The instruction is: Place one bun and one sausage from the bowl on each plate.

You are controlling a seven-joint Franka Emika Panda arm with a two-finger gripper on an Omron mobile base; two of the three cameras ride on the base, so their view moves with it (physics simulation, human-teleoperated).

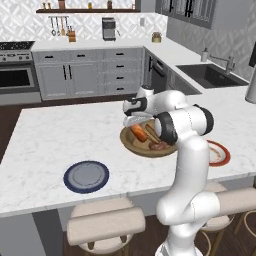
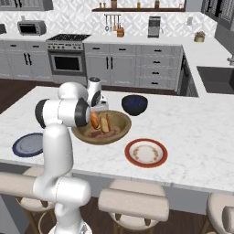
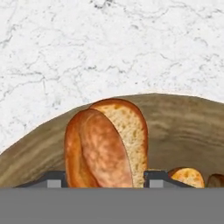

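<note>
The wide, shallow wooden bowl (image 1: 131, 141) is sitting at the centre of the left base view on the white veined marble bench (image 1: 50, 135), its grain showing brown and matte. In the hand view, the claw (image 3: 105, 180) is straddling a glossy, oblong golden bun (image 3: 103, 148) at the lower centre, one dark tip on each side; whether the tips are pressing it, I cannot tell. A second bun (image 3: 188, 176) is peeking at the lower right. Reddish sausages (image 2: 101, 133) are lying in the bowl. Two flat round plates are resting on the bench: a dark blue-grey plate (image 1: 86, 176) at lower left, a red-rimmed white plate (image 2: 146, 153) at the right view's lower centre. One deep blue bowl (image 2: 134, 104) is standing above it.
</note>
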